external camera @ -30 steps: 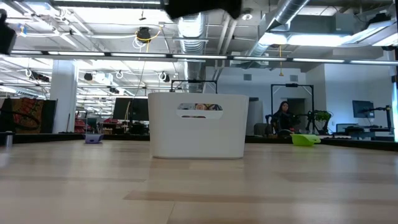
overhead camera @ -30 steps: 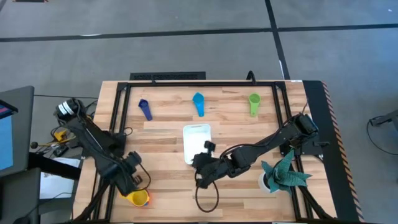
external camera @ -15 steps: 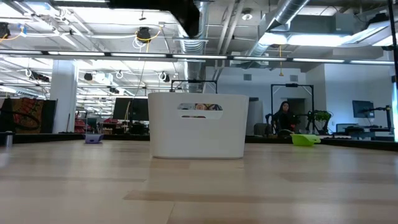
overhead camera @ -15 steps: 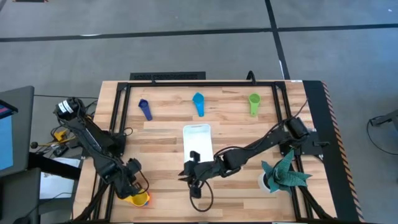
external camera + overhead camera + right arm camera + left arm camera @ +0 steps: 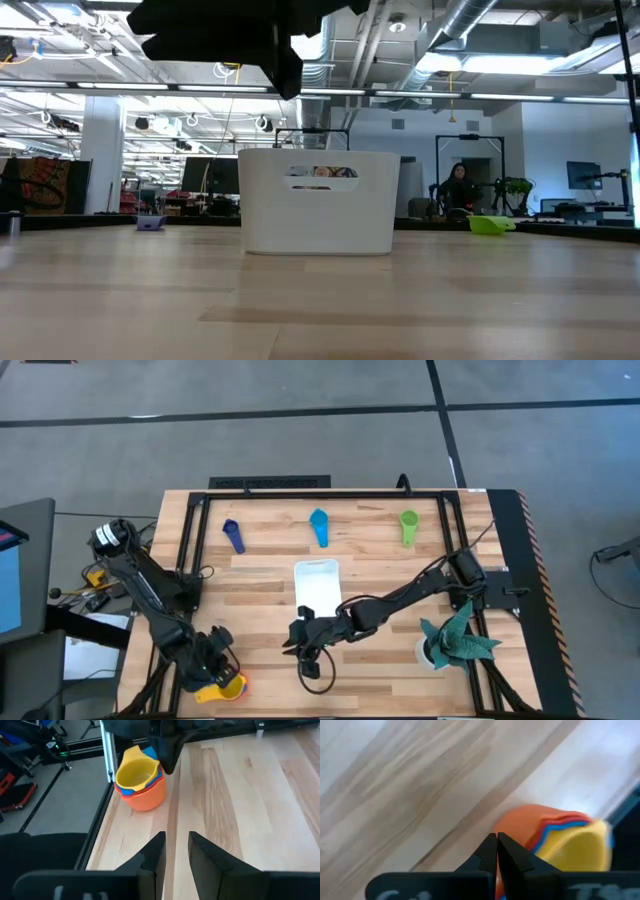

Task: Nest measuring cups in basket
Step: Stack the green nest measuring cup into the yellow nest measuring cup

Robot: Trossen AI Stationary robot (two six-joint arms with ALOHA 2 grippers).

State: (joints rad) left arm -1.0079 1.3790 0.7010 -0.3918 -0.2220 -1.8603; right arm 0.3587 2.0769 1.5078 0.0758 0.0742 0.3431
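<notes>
While the white basket (image 5: 317, 588) sat mid-counter (image 5: 380, 570), the left claw (image 5: 212, 678), fingers pressed together, was at the nested orange-red-blue-yellow cup stack (image 5: 228, 684) by the near-left edge, and the right claw (image 5: 300, 643) hovered slightly parted nearby.

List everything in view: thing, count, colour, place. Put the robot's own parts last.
Nested cup stack: one, orange outside with red, blue and yellow inside, at the table's near left corner.
Dark blue cup: one, far left of the table.
Light blue cup: one, far middle.
Green cup: one, far right.
Basket: one, white, table centre.
Paper plant: one, teal, near right edge.
Table: one, light wood with a black frame.
Person: one, in the room behind, seen in the low view.
Left gripper: dark, fingers together, at the cup stack.
Right gripper: dark, fingers slightly apart, above the table in front of the basket.
</notes>
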